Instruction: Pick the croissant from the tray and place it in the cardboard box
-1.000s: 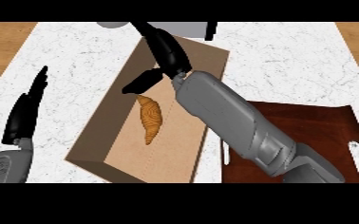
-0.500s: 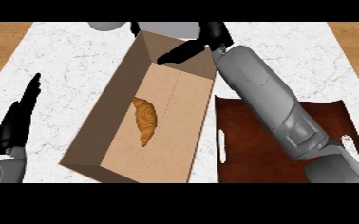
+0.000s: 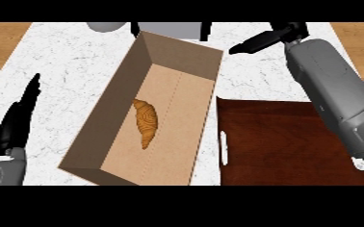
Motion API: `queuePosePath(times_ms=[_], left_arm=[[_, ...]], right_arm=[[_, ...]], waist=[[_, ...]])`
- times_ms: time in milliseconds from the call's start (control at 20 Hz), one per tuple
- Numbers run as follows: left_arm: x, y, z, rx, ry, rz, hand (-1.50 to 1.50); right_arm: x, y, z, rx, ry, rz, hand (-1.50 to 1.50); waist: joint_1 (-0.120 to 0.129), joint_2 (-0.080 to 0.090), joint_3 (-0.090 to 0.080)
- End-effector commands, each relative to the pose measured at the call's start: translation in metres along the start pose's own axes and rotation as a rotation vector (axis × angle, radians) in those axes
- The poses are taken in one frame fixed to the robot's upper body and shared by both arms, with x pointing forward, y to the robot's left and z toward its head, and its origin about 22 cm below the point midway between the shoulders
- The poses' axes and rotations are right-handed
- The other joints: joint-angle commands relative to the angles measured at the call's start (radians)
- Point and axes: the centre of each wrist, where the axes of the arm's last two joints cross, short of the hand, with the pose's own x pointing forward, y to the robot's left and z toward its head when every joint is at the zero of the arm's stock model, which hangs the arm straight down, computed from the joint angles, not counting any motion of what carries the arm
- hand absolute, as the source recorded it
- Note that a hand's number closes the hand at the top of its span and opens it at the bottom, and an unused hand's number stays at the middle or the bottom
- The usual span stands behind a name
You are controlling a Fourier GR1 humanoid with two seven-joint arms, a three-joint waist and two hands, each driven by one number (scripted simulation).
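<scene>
We see the golden-brown crescent croissant point(image 3: 145, 123) lying on the floor of the open brown cardboard box point(image 3: 177, 60), roughly midway along its length and nearer its left wall. The box sits slantwise on the white marbled worktop point(image 3: 68, 62). Just beside it, to the right, lies the dark reddish-brown wooden tray point(image 3: 284, 144), with a pale slot along its left edge. Our black right hand point(image 3: 265, 40) hangs above the worktop near the box's far right corner, apart from it — its fingers stretched out straight and holding nothing, as far as we can make out at this angle. Our black left hand point(image 3: 20, 118) rests at the left edge, fingers straight and pointing up — also free of any object.
</scene>
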Motion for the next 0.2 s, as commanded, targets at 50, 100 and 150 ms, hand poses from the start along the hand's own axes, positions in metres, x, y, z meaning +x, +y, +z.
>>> queuePosePath(times_ms=[50, 100, 150], left_arm=[[-0.002, 0.0, 0.006, -0.028, -0.019, 0.001, 0.0], [-0.005, -0.004, 0.003, -0.031, -0.01, 0.007, 0.0], [-0.003, -0.002, 0.005, -0.014, -0.015, 0.01, 0.0]], right_arm=[[-0.019, -0.051, 0.021, 0.033, 0.017, 0.036, -1.5], [-0.02, -0.058, 0.028, 0.085, 0.026, 0.077, -1.5], [-0.017, -0.085, 0.035, 0.068, 0.019, 0.044, -1.5]], waist=[[0.019, 0.006, 0.0], [0.009, 0.004, 0.0], [0.021, 0.008, 0.001]])
